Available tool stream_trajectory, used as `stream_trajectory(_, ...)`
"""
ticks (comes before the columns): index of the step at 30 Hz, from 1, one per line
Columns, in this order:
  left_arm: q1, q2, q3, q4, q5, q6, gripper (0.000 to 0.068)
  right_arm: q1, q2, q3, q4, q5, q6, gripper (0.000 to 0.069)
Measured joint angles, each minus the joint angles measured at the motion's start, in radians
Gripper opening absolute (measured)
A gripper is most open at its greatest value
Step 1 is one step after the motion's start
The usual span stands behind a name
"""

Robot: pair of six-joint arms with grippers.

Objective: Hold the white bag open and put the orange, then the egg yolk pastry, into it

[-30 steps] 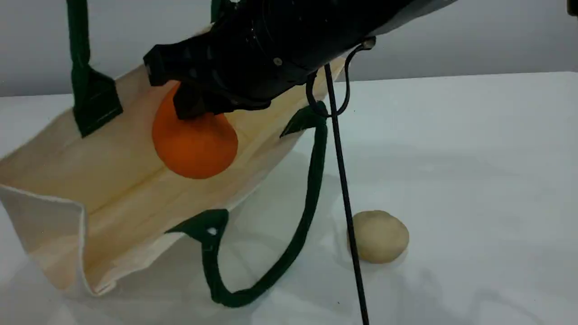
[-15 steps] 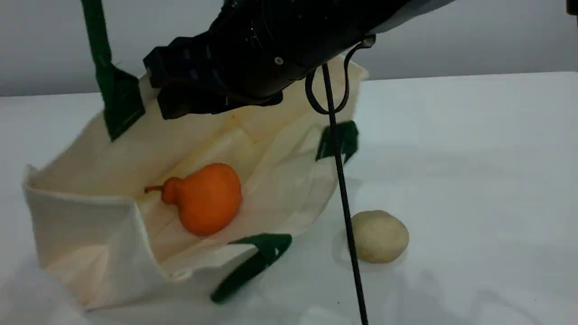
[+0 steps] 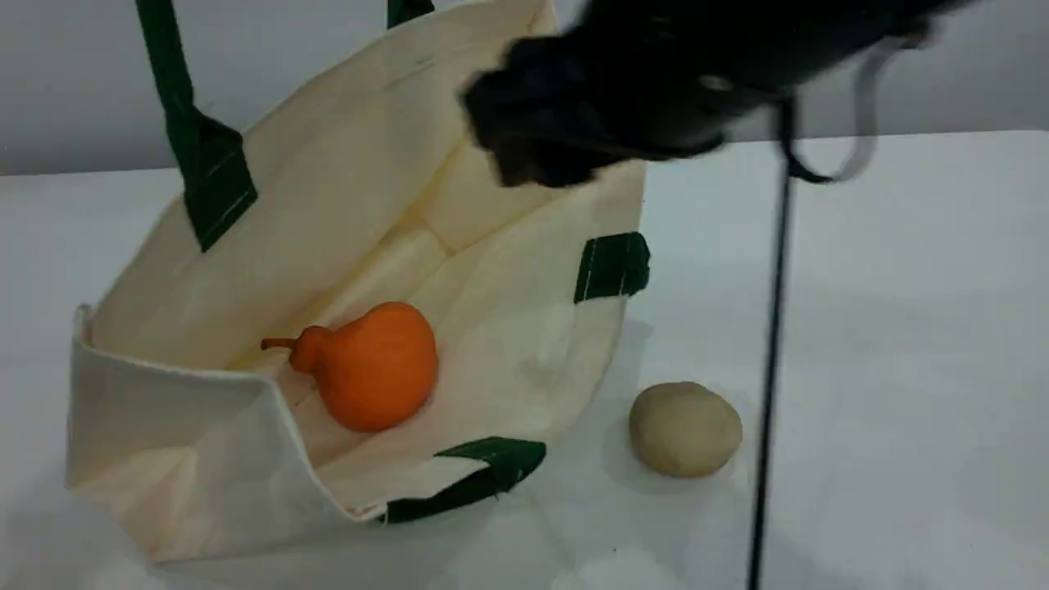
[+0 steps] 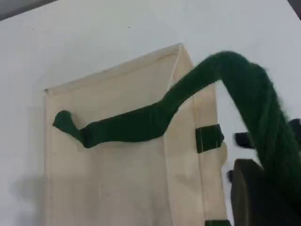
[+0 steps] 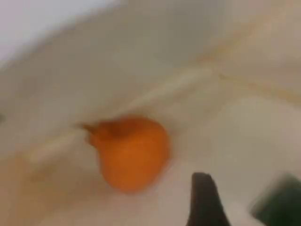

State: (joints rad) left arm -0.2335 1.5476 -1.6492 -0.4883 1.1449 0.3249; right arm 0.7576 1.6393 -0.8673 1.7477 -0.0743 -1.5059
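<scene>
The white bag (image 3: 344, 188) lies on the table with its mouth held wide. Its upper green handle (image 3: 176, 90) rises out of the scene view's top edge. In the left wrist view that handle (image 4: 141, 125) runs up into my left gripper (image 4: 270, 183), which is shut on it. The orange (image 3: 373, 369) rests inside the bag on its lower wall, stem pointing left. It also shows, blurred, in the right wrist view (image 5: 129, 150). My right gripper (image 3: 529, 160) is open with nothing in it, a blur above the bag's right rim. The egg yolk pastry (image 3: 685, 428) sits on the table right of the bag.
A thin black cable (image 3: 770, 369) hangs from the right arm down past the pastry's right side. The white table (image 3: 901, 328) stretches to the right. The bag's lower green handle patch (image 3: 492, 459) lies at its front edge.
The right gripper let go of the orange, which dropped into the bag and settled. The right arm then swung right and up, and the bag's mouth was lifted wider.
</scene>
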Motion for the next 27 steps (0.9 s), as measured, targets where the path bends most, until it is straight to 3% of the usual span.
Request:
stream_trajectory(7, 0.001, 0.0, 0.0, -0.002, -0.001, 0.0, 0.008, 0.0, -0.052, 0.186, 0.0, -0.11, 0.0, 0.0399)
stream_trajectory(10, 0.001, 0.0, 0.0, -0.004, -0.001, 0.0, 0.008, 0.0, -0.048, 0.217, 0.0, -0.126, 0.002, 0.0399)
stream_trajectory(15, 0.001, 0.0, 0.0, -0.005, -0.001, 0.0, 0.008, 0.0, 0.007, 0.21, -0.002, -0.18, 0.004, 0.0399)
stream_trajectory(27, 0.001, 0.0, 0.0, -0.005, -0.001, -0.001, 0.008, 0.0, 0.268, 0.089, -0.054, -0.129, 0.008, 0.0399)
